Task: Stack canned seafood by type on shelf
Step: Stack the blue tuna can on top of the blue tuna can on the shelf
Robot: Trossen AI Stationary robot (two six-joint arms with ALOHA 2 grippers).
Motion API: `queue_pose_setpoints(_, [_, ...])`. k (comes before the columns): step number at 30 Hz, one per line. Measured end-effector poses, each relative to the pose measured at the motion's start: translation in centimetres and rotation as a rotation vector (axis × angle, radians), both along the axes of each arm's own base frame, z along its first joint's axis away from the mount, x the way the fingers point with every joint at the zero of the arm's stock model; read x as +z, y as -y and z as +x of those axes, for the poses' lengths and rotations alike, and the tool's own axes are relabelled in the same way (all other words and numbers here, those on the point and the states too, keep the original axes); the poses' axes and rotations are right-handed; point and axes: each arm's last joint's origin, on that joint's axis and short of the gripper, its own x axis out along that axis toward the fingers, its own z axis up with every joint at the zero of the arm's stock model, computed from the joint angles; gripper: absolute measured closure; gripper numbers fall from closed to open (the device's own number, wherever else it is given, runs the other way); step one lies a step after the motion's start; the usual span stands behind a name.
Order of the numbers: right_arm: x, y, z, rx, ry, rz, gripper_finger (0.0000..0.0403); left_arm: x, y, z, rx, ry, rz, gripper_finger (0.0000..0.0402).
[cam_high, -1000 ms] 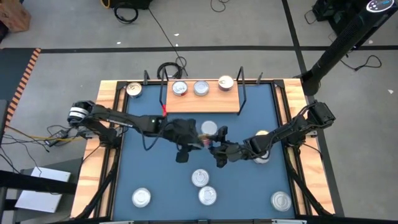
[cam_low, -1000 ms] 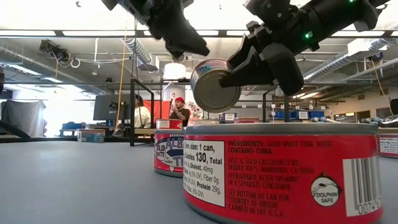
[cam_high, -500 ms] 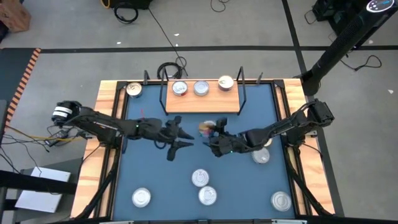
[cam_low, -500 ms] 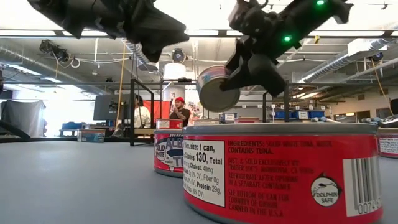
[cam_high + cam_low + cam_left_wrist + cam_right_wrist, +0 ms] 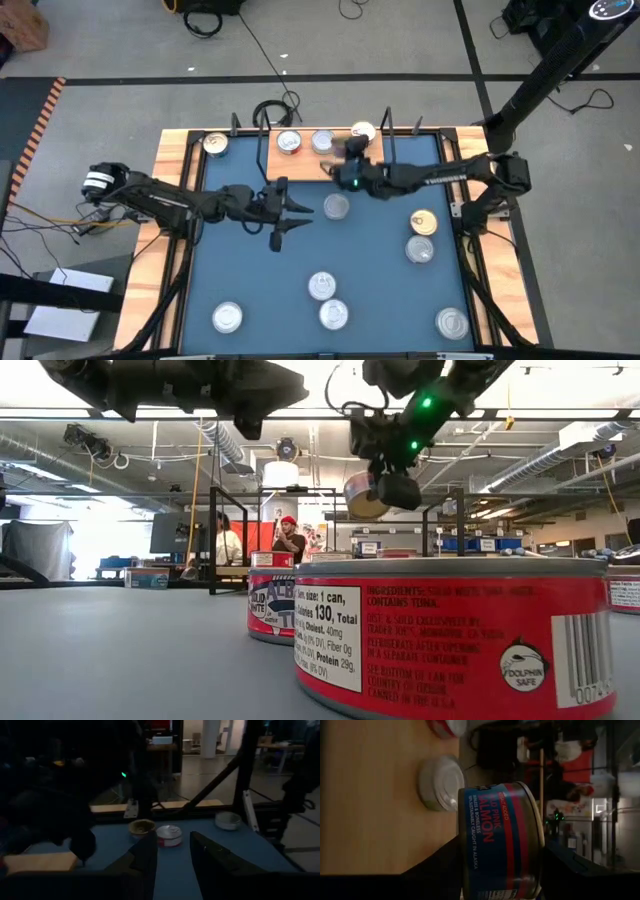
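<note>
My right gripper (image 5: 348, 160) hangs over the shelf (image 5: 300, 165), a light wooden board with black wire uprights, shut on a salmon can (image 5: 495, 835) with a blue and red label. Three tins stand on the board on their bases (image 5: 288, 142) (image 5: 322, 140) (image 5: 362, 132). My left gripper (image 5: 290, 215) hovers open over the blue table's middle, touching nothing; its fingers (image 5: 150, 860) point toward the table's right edge. A silver tin (image 5: 336, 207) stands on the table between the two grippers. My right gripper pinches the salmon can (image 5: 362, 495) between its two fingers (image 5: 437, 867), one against each flat end. The arm reaches in from the table's right side. The can is nearly upright in the hold, lifted clear above the board (image 5: 380, 795).
Loose tins stand about the table: a gold one (image 5: 424, 222), silver ones (image 5: 420, 250) (image 5: 322, 286) (image 5: 333, 314) (image 5: 228, 318) (image 5: 452, 322), one at the far left corner (image 5: 215, 144). Red tuna cans (image 5: 450, 640) (image 5: 275, 600) sit close to the low camera. People stand in the room beyond.
My right gripper has carried the salmon can from over the table's middle toward the far edge, and now hangs over the shelf. My left gripper has drawn back from the can toward the table's left and has kept still since.
</note>
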Motion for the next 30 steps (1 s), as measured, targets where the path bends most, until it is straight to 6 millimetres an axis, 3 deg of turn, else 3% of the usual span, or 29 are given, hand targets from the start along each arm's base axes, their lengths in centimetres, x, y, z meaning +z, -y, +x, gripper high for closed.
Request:
queue_pose_setpoints(7, [-0.3,5.0,-1.2,-0.035,-0.012,0.048,0.0201,0.0,-0.5,0.0,0.018,0.004,0.0,0.0282])
queue_pose_setpoints(12, [-0.3,7.6,-2.0,-0.055,-0.007,0.055,0.0201,0.0,-0.5,0.0,0.018,0.007,0.009,0.0282])
queue_pose_setpoints(20, [-0.6,10.2,-3.3,-0.062,0.022,0.109,0.0201,-0.1,-0.5,0.0,0.018,-0.001,0.011,0.0282])
queue_pose_setpoints(30, [-2.3,11.5,-4.8,-0.079,-0.004,0.136,0.0201,-0.1,-0.5,0.0,0.018,-0.008,0.012,0.0282])
